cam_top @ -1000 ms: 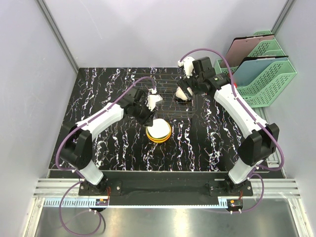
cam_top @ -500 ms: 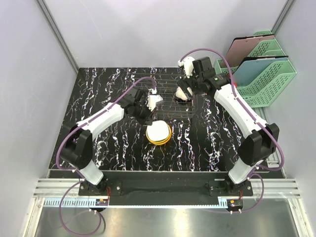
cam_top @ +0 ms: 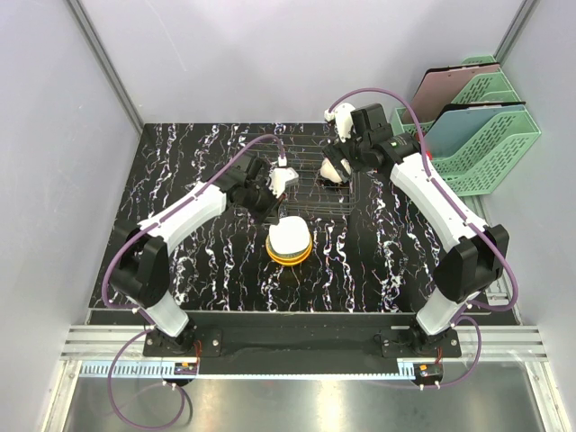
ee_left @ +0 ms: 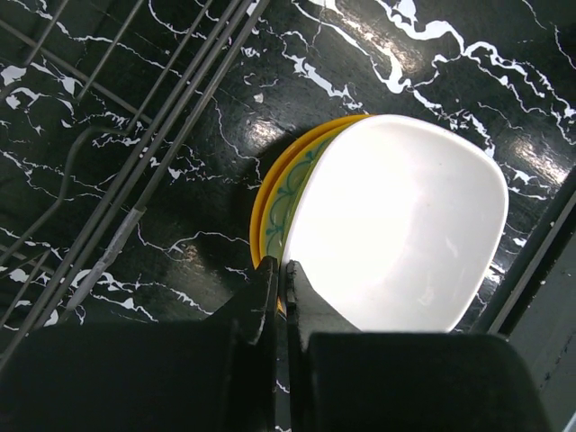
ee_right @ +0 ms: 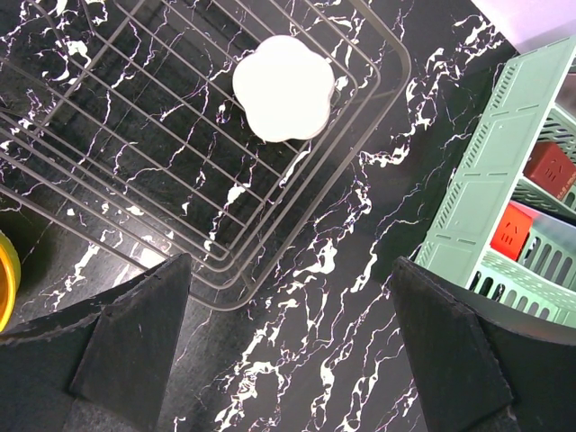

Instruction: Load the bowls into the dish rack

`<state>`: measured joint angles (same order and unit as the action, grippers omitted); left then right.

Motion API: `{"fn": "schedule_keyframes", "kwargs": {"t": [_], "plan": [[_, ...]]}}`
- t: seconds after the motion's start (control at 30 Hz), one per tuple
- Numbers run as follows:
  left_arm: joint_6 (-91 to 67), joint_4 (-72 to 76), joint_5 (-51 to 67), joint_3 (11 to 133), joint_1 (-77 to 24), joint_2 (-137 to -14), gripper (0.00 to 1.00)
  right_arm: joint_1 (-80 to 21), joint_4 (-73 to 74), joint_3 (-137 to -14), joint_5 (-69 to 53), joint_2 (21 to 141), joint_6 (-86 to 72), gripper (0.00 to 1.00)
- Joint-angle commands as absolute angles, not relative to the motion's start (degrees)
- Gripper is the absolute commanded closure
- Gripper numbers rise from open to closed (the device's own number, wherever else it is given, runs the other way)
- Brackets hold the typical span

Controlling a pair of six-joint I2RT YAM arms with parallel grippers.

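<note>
My left gripper (cam_top: 274, 214) is shut on the back-left rim of a white bowl (cam_top: 290, 235) and holds it tilted over a stack of bowls (cam_top: 290, 256) on the black marble table. In the left wrist view the gripper (ee_left: 281, 267) pinches the white bowl (ee_left: 396, 225); below it show a green-patterned bowl (ee_left: 286, 202) and a yellow-orange one (ee_left: 261, 211). The wire dish rack (cam_top: 310, 200) lies just beyond. A cream bowl (ee_right: 283, 87) sits upside down in the rack (ee_right: 135, 144). My right gripper (ee_right: 290, 261) is open and empty above the rack's right corner (cam_top: 337, 166).
Green mesh file trays (cam_top: 481, 135) stand at the back right, on the table; one (ee_right: 504, 180) shows red items inside. The rack's wires (ee_left: 135, 135) lie close to the stack. An orange bowl edge (ee_right: 4, 279) shows at the left of the right wrist view.
My left gripper has closed on the white bowl. The right arm has not moved.
</note>
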<state>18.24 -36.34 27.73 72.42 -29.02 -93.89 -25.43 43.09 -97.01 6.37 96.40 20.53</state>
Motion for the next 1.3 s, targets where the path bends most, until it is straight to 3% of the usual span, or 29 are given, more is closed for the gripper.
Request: {"fn": "schedule_keyframes", "kwargs": {"t": [0.0,0.13,0.47,0.73,1.27], "plan": [[18.6,-36.8,30.8,75.8,-29.4,-91.8,1.00,-25.0,41.9,-96.9,4.9,96.2,19.6,0.00],[18.2,-36.9,32.9,76.5,-29.2,-90.1,1.00,-25.0,43.0,-97.1,0.4,95.9,17.8,0.00],[18.3,-35.4,32.7,79.5,-27.0,-86.6,1.00,-23.9,50.4,-100.1,-30.7,99.6,8.9,0.00],[17.3,-32.3,31.5,82.2,-26.0,-84.4,1.00,-23.1,53.4,-101.3,-48.2,103.1,7.6,0.00],[16.0,-29.8,31.6,82.5,-26.1,-84.0,1.00,-20.9,54.5,-101.9,-69.2,110.9,6.9,0.00]]}}
